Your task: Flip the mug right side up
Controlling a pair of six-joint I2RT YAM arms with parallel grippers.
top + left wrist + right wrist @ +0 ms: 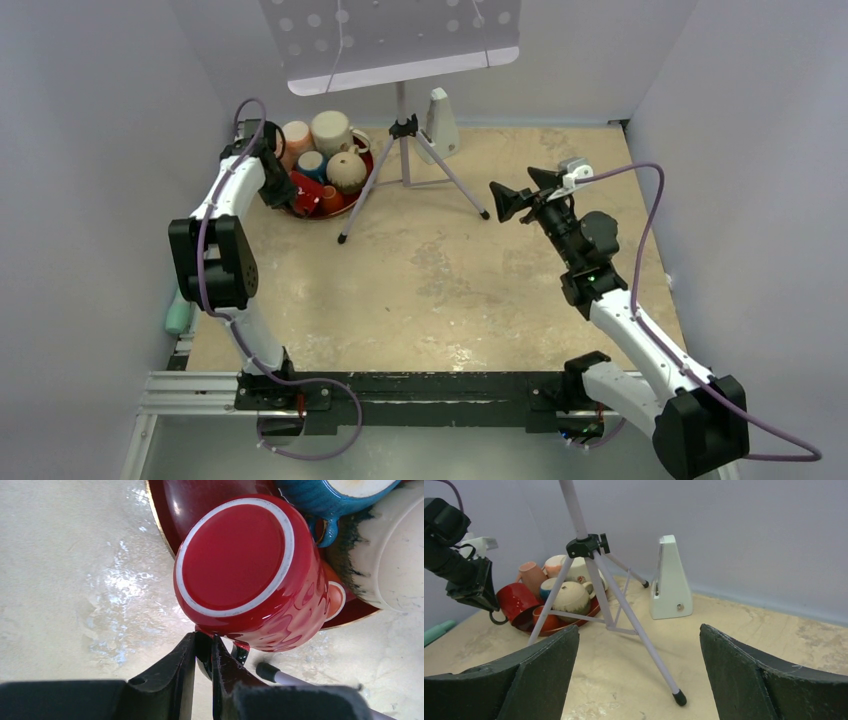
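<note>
While the left hand is clenching on the dark handle of the red mug, its two fingers are pressing almost together with only the thin loop between them. The red mug is sitting tilted with its white-ringed base turned up toward the left wrist camera and its mouth facing away, at the near left edge of the dark red dish in the far left part of the table. It is touching a small orange cup, and a blue mug and a cream mug are crowding just beside it in the dish. I cannot tell whether it is resting on the dish or hanging from the grip. The right hand is hovering released, jaws spread wide and holding nothing, well apart from the dish and pointing toward the tripod
</note>
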